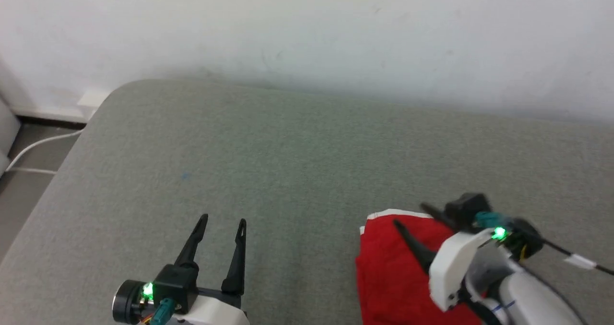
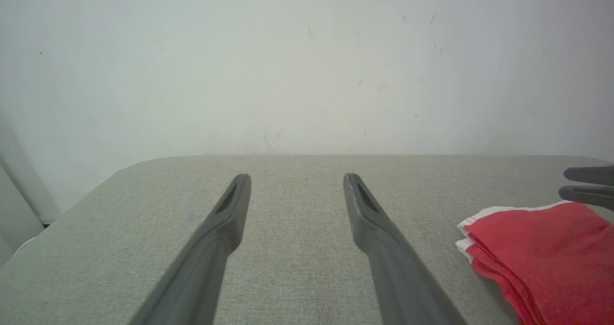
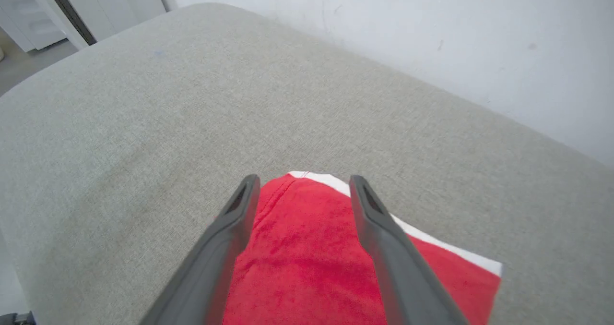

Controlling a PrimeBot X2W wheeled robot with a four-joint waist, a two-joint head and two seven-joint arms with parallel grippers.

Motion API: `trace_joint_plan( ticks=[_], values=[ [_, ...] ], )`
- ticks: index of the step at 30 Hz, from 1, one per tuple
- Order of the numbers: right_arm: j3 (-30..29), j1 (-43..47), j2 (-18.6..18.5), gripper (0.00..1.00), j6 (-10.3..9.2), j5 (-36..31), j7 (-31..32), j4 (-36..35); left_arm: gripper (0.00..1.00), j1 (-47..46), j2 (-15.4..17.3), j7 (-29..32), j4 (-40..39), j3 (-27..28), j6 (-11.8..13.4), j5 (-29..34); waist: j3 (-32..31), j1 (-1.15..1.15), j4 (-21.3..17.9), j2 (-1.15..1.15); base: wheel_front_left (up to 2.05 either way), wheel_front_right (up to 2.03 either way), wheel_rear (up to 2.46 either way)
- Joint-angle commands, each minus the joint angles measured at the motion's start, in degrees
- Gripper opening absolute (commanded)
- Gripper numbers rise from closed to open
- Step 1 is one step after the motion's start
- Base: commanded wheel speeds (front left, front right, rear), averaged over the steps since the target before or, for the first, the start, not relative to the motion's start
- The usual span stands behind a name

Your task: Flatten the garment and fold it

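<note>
At the near right of the grey padded surface (image 1: 288,162), the garment (image 1: 388,272) lies as a compact red stack, layers roughly aligned and a white band along the far edge. My right gripper (image 1: 409,213) sits over its far corner with jaws spread, gripping nothing; the tips do not touch the cloth. My left gripper (image 1: 224,218), likewise spread and empty, hangs over bare padding well apart. Judgement: the fold looks done. I should lift the right straight up, tips clear of the top layer, so that nothing drags askew.

Garment (image 1: 388,272): red, folded flat into stacked layers, white band along 1 edge; lies on grey padded surface (image 1: 288,162), near-right part
</note>
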Motion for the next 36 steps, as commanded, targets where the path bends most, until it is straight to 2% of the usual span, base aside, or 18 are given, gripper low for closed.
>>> trace_joint_plan(
  ticks=[1,6,11,17,21,24,29,36],
  values=[
    [-0.8,-1.3,-1.7,1.0,-0.08,-0.2,-1.1,-2.2,1.0,0.3,-0.1,-0.3,-0.3,0.3,-0.3,0.3,-1.7,0.0,-2.9,0.0,0.0,0.0,0.0],
    [-5.9,-2.4,-6.6,1.0,-0.08,-5.8,-6.6,-8.5,1.0,0.6,-0.3,-0.3,-1.7,1.6,-0.1,-1.0,-2.2,0.0,-6.2,0.0,0.0,0.0,0.0],
    [-15.0,-0.5,-7.9,1.0,-0.08,-12.2,-13.9,-11.4,1.0,0.8,-0.5,-0.3,-2.7,2.2,-0.1,-1.3,-1.9,0.0,-8.9,0.0,0.0,0.0,0.0],
    [-24.6,6.4,-3.9,1.0,-0.08,-15.1,-20.5,-14.2,1.0,1.1,-0.7,-0.3,-3.2,2.5,0.0,-1.4,-1.5,0.0,-10.4,0.0,0.0,0.0,0.0],
    [-28.8,11.3,0.5,1.0,-0.08,-15.8,-23.6,-16.6,1.0,1.4,-0.7,-0.3,-3.4,2.7,-0.1,-1.5,-1.4,0.0,-10.7,0.0,0.0,0.0,0.0],
    [-28.9,14.5,3.4,1.0,-0.08,-15.5,-24.9,-18.3,1.0,1.8,-0.8,-0.3,-3.5,2.9,-0.2,-1.6,-1.3,0.0,-10.9,0.0,0.0,0.0,0.0],
    [-28.1,17.2,5.6,1.0,-0.08,-14.4,-26.2,-18.2,1.0,2.8,-0.9,-0.3,-3.4,2.9,-0.1,-1.5,-1.2,0.0,-10.9,0.0,0.0,0.0,0.0],
    [-27.2,18.3,5.8,1.0,-0.08,-14.0,-26.8,-18.1,1.0,2.8,-0.9,-0.3,-3.2,2.7,0.0,-1.4,-1.2,0.0,-10.2,0.0,0.0,0.0,0.0]
  ],
)
